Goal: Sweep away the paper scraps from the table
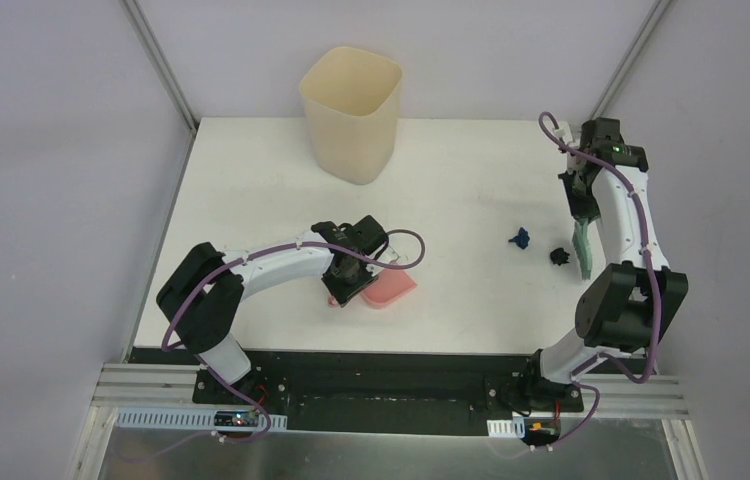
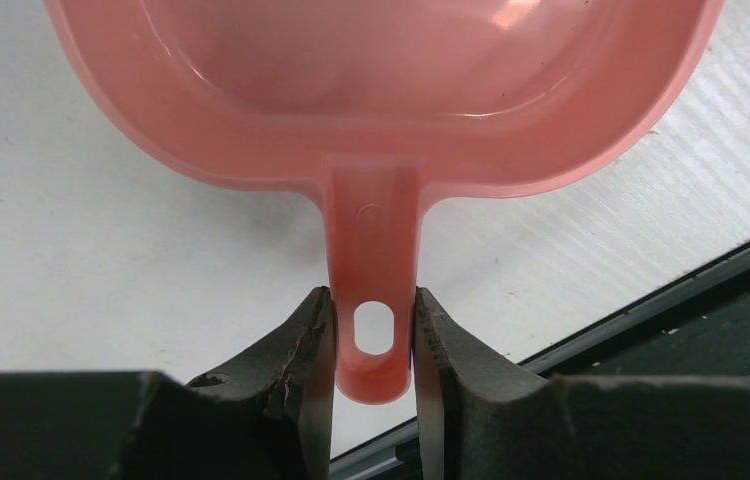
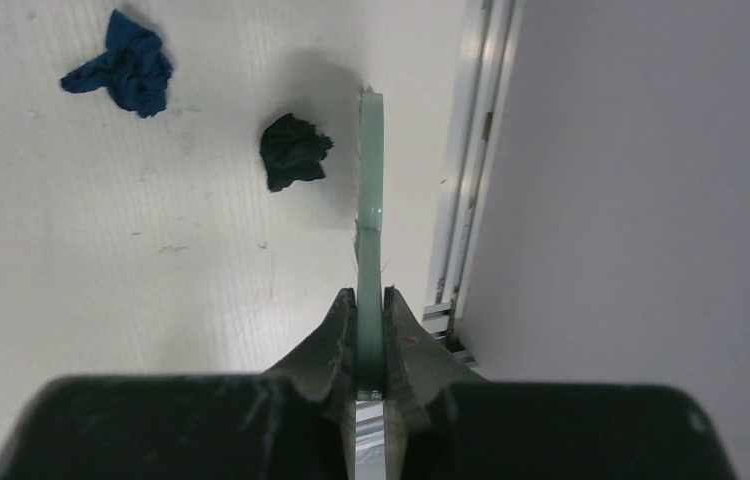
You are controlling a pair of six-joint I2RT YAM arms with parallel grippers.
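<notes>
Two paper scraps [image 1: 520, 238] unswept: blue, black, on surface [image 1: 451, 200].
My left pincer [image 2: 372, 300]: grips dustpan [image 2: 381, 100].
My right pincer [image 3: 369, 295]: grips brush [image 3: 371, 200].

dustpan [image 2: 381, 150] mouth cut off at top, brush [image 3: 371, 230] bristles hidden, paper scraps [image 1: 521, 238] tiny overhead

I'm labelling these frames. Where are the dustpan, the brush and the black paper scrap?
dustpan [image 2: 376, 240], left wrist view, on its handle above the hanging hole.
brush [image 3: 371, 200], right wrist view, on its green edge, midway along.
black paper scrap [image 3: 294, 150], right wrist view, on the wad's middle.
</notes>
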